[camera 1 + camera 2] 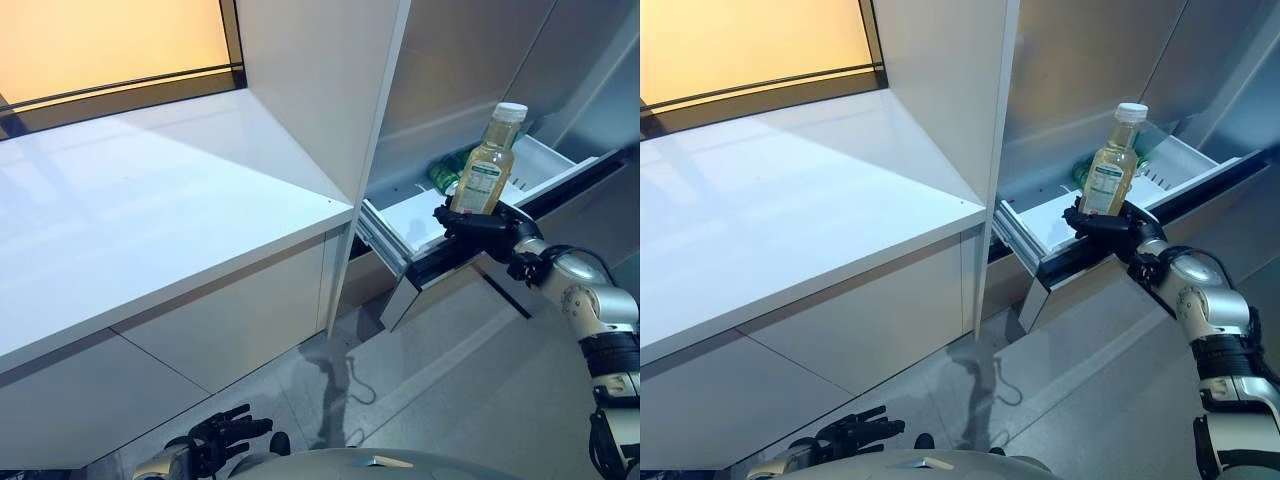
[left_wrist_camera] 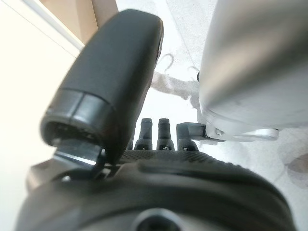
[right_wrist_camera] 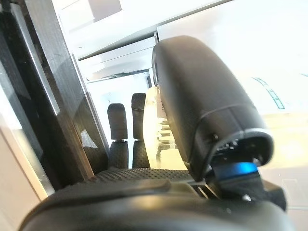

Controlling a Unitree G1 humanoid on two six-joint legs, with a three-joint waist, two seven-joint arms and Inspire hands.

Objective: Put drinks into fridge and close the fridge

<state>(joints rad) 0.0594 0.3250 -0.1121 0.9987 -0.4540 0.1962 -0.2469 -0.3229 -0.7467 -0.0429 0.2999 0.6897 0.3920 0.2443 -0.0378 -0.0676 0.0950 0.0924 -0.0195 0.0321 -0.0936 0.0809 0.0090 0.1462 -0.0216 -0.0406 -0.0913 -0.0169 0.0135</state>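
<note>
My right hand (image 1: 484, 226) is shut on a clear bottle (image 1: 484, 170) of yellow drink with a white cap and a label. It holds the bottle upright over the front edge of the open fridge drawer (image 1: 420, 222). The bottle also shows in the right eye view (image 1: 1109, 172), and pale against my thumb in the right wrist view (image 3: 269, 96). A green drink (image 1: 445, 172) lies inside the drawer behind the bottle. My left hand (image 1: 218, 436) hangs low near the floor, fingers relaxed and empty; it also shows in the left wrist view (image 2: 154, 134).
A white counter (image 1: 150, 210) with cabinet fronts below stands to the left of the fridge. A tall white panel (image 1: 340, 90) divides it from the steel fridge front (image 1: 470, 50). The drawer's dark front (image 1: 560, 190) juts out over the grey floor (image 1: 430, 380).
</note>
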